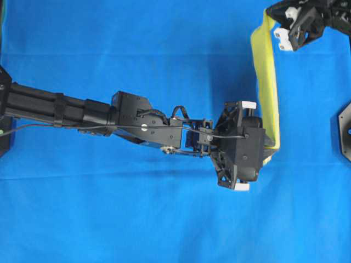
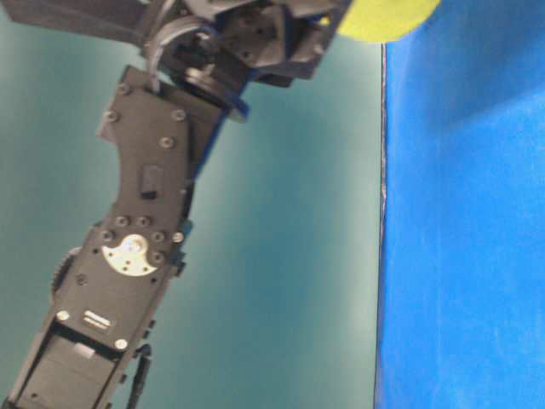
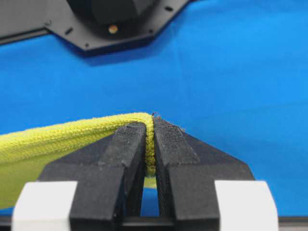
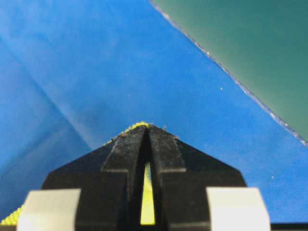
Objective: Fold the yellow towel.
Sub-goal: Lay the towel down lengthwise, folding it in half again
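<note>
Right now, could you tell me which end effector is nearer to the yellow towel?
Neither: both grip it. The left end effector is shut on one edge of the yellow towel, and the right end effector is shut on its other end, at the top right overhead.

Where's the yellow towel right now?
Overhead view, right side: the yellow towel hangs stretched above the blue cloth, pinched between the left gripper and the right gripper.

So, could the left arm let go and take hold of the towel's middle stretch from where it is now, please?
Probably yes. The left gripper is shut on one end of the yellow towel, the right gripper on the other. The stretch between hangs in open air above the blue table cover, with nothing blocking it.
</note>
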You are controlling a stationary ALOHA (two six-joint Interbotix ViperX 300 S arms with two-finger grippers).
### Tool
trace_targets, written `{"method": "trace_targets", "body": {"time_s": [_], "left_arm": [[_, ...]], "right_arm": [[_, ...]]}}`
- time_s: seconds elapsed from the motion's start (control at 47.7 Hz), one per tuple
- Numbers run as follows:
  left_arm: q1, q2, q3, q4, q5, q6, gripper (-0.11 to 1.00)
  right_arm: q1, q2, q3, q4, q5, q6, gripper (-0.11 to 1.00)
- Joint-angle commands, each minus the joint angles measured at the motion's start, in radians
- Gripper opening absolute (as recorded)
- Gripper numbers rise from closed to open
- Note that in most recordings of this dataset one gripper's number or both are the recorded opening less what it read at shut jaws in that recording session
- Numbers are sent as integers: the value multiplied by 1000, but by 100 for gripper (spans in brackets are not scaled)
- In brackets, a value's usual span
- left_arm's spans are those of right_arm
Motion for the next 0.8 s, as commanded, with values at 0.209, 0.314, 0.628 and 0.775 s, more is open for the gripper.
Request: {"method": "trace_targets", "body": {"time_s": [0.209, 0.314, 0.628, 0.775], "left_arm": [[-43, -118, 221, -5, -101, -81, 2], [-44, -152, 311, -5, -147, -132, 2], [-44, -216, 502, -5, -218, -216, 2], [-41, -210, 495, -5, -232, -218, 2]], "right_arm": [[49, 195, -129, -6, -60, -2, 2], [89, 296, -192, -9, -97, -2, 2], [153, 430, -321, -31, -106, -2, 2], [163, 445, -322, -41, -103, -2, 2]]}}
